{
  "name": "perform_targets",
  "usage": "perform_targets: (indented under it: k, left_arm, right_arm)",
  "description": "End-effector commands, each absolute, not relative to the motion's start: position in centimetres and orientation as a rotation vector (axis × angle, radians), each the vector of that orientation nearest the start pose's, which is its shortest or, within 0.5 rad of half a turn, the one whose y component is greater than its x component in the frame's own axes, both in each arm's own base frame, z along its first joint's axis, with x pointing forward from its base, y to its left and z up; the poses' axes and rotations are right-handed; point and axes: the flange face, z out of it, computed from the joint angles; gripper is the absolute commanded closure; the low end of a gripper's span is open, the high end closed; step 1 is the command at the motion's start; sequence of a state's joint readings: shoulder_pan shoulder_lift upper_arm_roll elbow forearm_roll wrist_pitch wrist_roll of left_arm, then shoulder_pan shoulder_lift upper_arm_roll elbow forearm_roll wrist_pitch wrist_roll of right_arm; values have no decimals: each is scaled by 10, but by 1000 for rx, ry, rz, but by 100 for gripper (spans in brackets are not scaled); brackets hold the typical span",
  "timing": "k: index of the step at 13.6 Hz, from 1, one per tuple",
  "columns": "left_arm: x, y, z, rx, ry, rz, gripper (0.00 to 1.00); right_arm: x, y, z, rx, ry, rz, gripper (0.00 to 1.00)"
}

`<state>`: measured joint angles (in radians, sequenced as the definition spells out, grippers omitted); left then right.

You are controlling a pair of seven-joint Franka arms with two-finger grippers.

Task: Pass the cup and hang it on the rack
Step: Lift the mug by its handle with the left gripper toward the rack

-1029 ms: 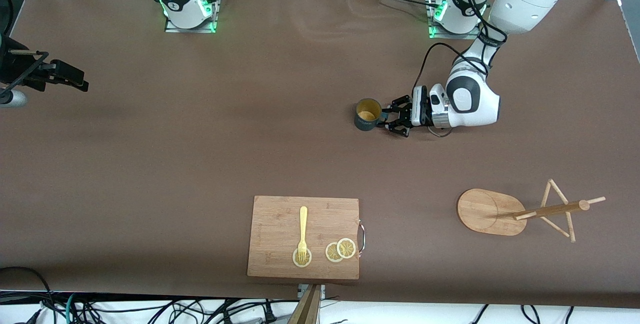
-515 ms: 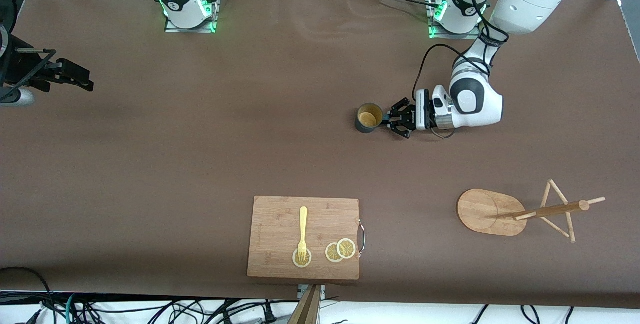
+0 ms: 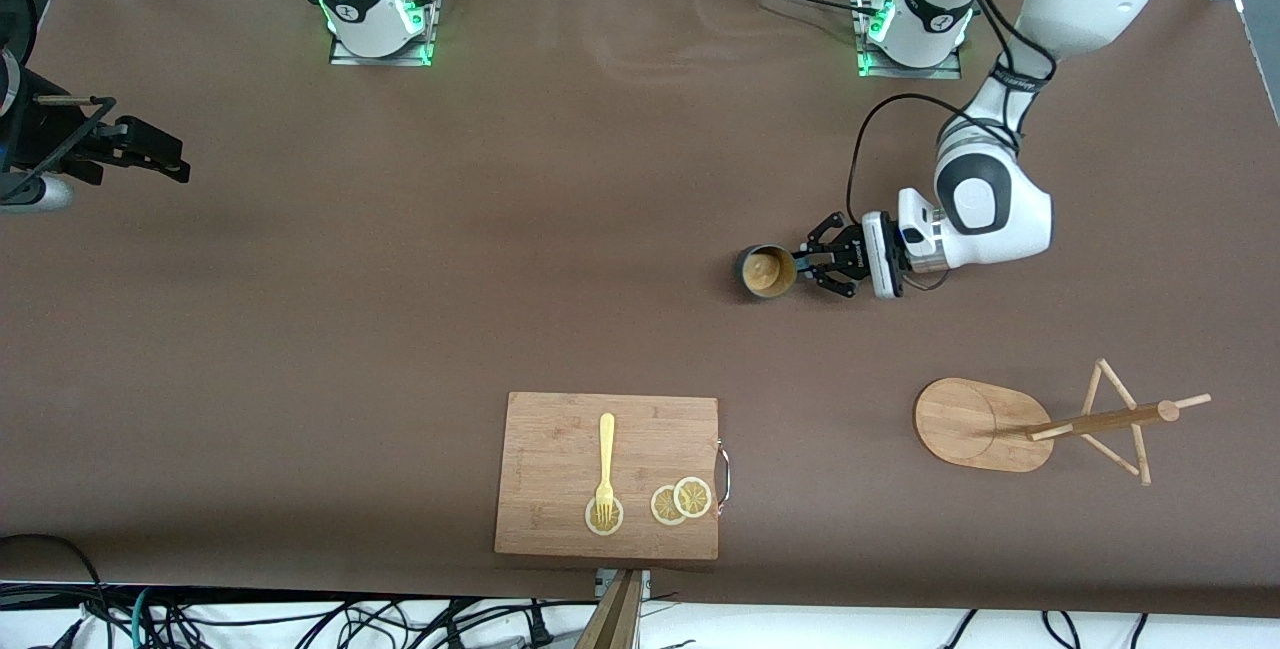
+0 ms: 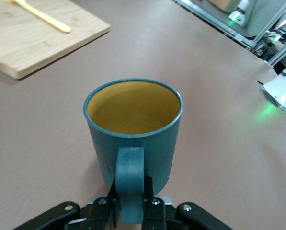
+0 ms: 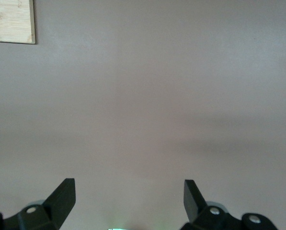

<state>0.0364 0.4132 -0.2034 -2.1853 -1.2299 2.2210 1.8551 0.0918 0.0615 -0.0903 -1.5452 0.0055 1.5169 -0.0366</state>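
Observation:
The cup [image 3: 766,272], a dark teal mug with a yellowish-tan inside, hangs from my left gripper [image 3: 803,262], low over the table toward the left arm's end. In the left wrist view the fingers are shut on the loop handle [image 4: 130,177], with the cup [image 4: 133,108] just ahead of the gripper [image 4: 131,191]. The rack [image 3: 975,424], a bamboo mug tree with an oval base, pole and thin pegs, stands nearer the front camera than the cup. My right gripper [image 3: 160,157] waits open and empty at the right arm's end, over bare table [image 5: 128,191].
A rectangular bamboo cutting board [image 3: 560,439] lies near the table's front edge with a yellow fork [image 3: 605,459] and lemon slices [image 3: 680,501] on it. It also shows in the left wrist view [image 4: 23,43] and the right wrist view [image 5: 11,19].
My left gripper has carried the cup by its handle toward the front camera and the rack. The right gripper has barely shifted.

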Motion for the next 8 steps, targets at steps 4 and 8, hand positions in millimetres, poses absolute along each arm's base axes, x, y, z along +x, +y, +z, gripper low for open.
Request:
perform_targets:
  k: [4,8]
  left_arm:
    - [546,-36,287,2191,-877,289,100]
    - [529,28,330,2350,-539,43,100]
  right_arm:
    - [563,5,606,-3121,-75,136,0]
    - [563,5,606,-3117,-73,135,0]
